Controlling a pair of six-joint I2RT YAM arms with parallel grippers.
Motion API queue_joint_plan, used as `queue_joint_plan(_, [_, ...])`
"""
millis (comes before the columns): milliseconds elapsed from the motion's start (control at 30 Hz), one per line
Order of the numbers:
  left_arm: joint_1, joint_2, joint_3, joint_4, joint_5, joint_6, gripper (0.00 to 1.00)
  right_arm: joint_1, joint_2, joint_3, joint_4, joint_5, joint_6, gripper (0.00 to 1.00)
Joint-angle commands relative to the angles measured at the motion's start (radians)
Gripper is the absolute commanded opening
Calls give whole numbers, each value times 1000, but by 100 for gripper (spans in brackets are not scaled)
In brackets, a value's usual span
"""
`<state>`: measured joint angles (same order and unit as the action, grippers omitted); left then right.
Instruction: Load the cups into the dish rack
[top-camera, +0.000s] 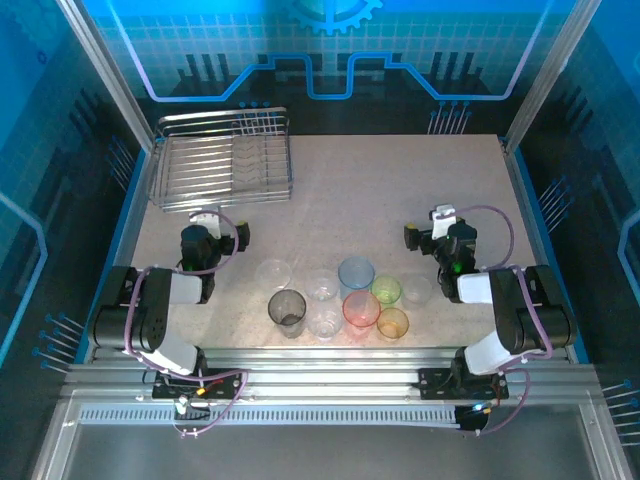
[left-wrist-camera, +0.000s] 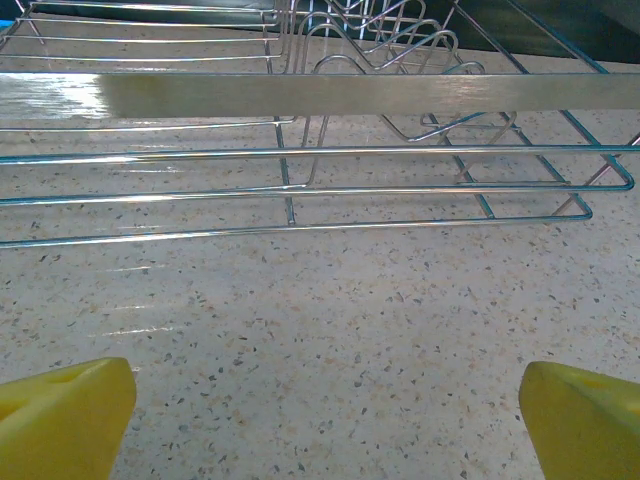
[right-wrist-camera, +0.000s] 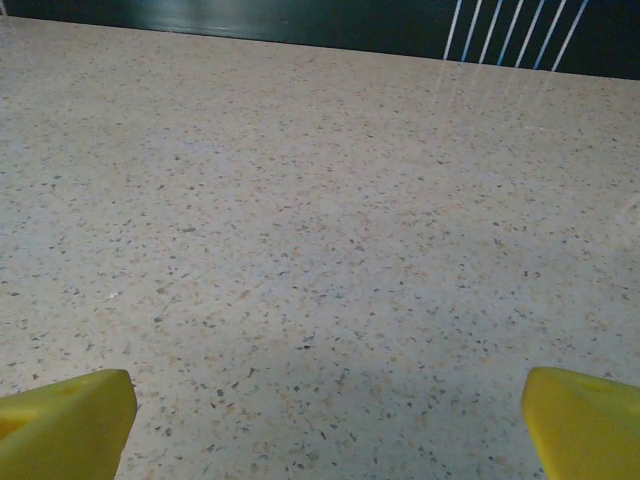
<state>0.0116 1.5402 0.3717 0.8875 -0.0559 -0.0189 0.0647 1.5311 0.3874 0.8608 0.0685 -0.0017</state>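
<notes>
Right now, both of your grippers are carrying nothing. The left gripper (left-wrist-camera: 320, 415) is holding its yellow fingertips (left-wrist-camera: 65, 415) spread wide over the speckled tabletop (right-wrist-camera: 320, 200), just short of the dish rack (left-wrist-camera: 300, 190). The right gripper (right-wrist-camera: 320, 420) is standing just as wide over bare surface. The cups (top-camera: 340, 298) are standing upright in a tight cluster at the near edge between the two arms, well apart from the rack in the far left corner, and no cup is sitting in it yet.

You are probably dealing with very light, thin-walled plastic here. It is likely to flex under a hard squeeze, slide on smooth pads and tip at a nudge, so you should be closing gently. Because the cups are crowding one another, you are better off starting at the fringe. A clear cup (top-camera: 287, 310) is standing closest to the left arm and another clear cup (top-camera: 416, 290) closest to the right. Pinching the rim wall, one finger inside and one outside, is looking safer than spanning the body.
</notes>
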Motion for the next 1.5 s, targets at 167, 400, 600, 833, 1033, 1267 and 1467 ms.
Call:
queue_joint_plan(167, [-5,1,20,4,11,15,99,-5,5,18,10,-25,-14,100])
queue_joint_plan(400, [-5,1,21,2,13,17,99,-10,4,17,10,-29,-7,100])
queue_joint_plan(600, [-5,1,20,3,11,17,99,-19,4,15,13,-45,-2,100])
queue_joint_plan(833, [-5,2,21,-1,12,16,99,-27,2,10,21,-64,3,100])
queue_joint_plan(1033, [-89,-145,68,-189,-104,85,99,66,-238,64,-247,219,-6,100])
queue_joint_plan(1267, [-129,-493,175,-549,-380,-56,99,71,-414,417,-836,157,334,100])
queue_joint_plan(1467, [-130,-663,340,-931,-430,-84,99,102,-229,778,-1153,-55,527,93])
